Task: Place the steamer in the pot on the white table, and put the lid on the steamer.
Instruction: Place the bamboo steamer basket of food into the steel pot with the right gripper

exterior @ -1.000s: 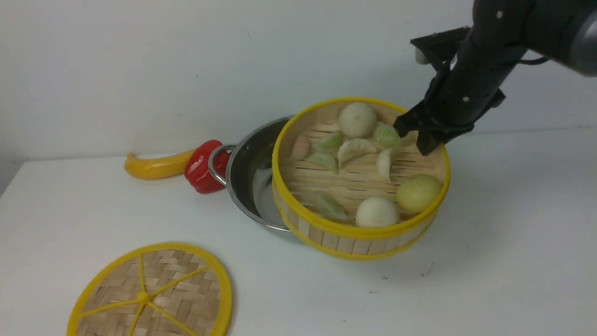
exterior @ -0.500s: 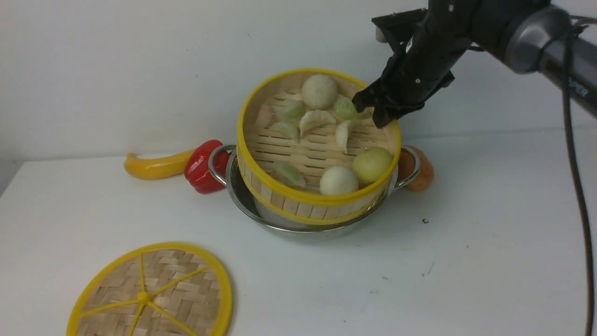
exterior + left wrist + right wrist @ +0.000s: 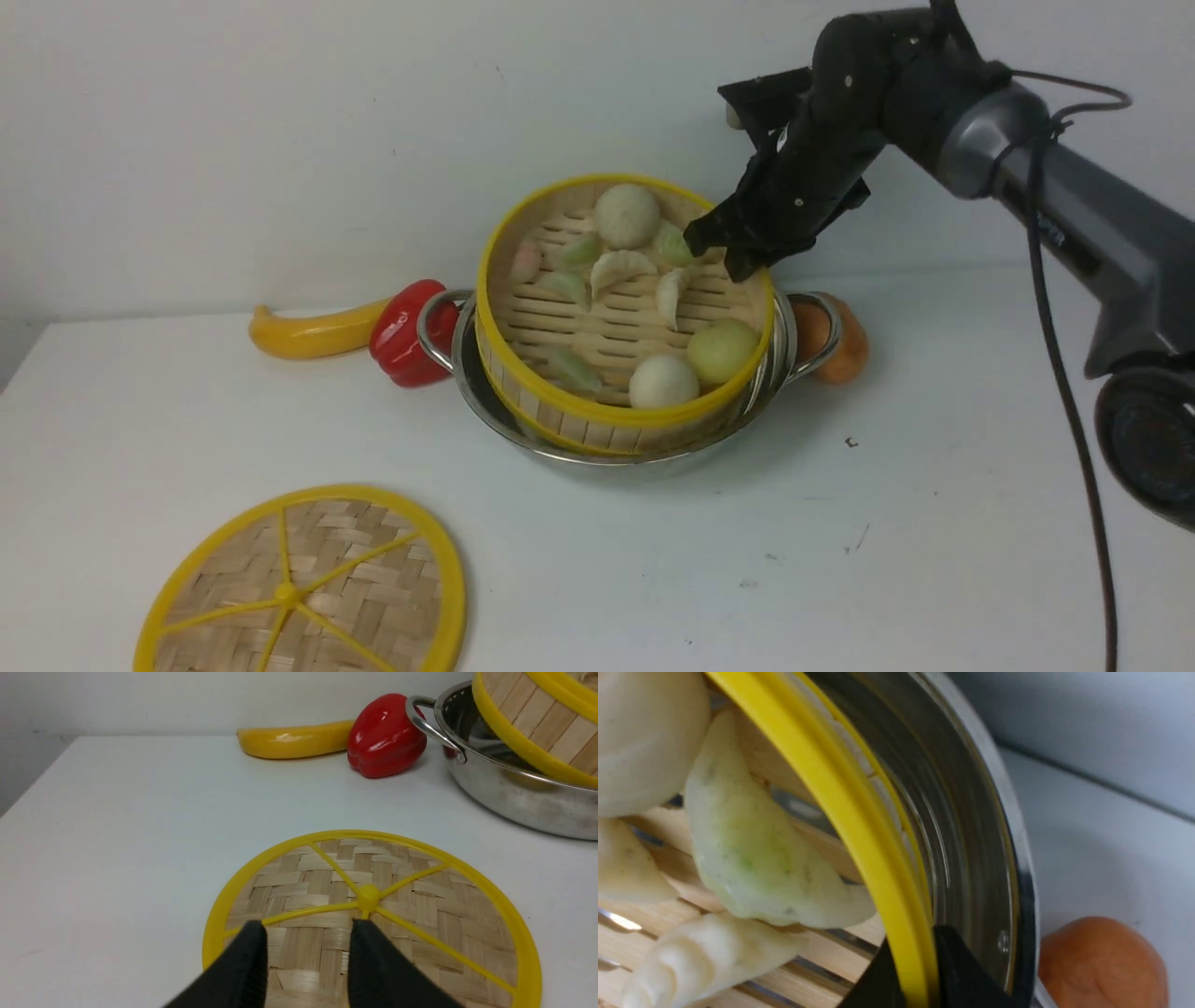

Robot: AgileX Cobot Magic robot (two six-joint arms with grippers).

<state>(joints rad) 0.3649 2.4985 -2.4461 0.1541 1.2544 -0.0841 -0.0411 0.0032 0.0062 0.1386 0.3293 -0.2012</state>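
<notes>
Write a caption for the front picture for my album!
Right tool pinches the round yellow-rimmed bamboo steamer in the shiny steel pot; flat woven bamboo lid lies on the white table.

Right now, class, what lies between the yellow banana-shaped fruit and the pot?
A red bell pepper, beside a handle of the pot; the front and left wrist views show it.

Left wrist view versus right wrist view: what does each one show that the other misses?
Left wrist only: the lid lying flat, the open left hand pointing at it, a red pepper, a yellow squash. Right wrist only: the right hand shut on the steamer rim, dumplings, an orange ball. Both: steamer in the pot, white table.
</notes>
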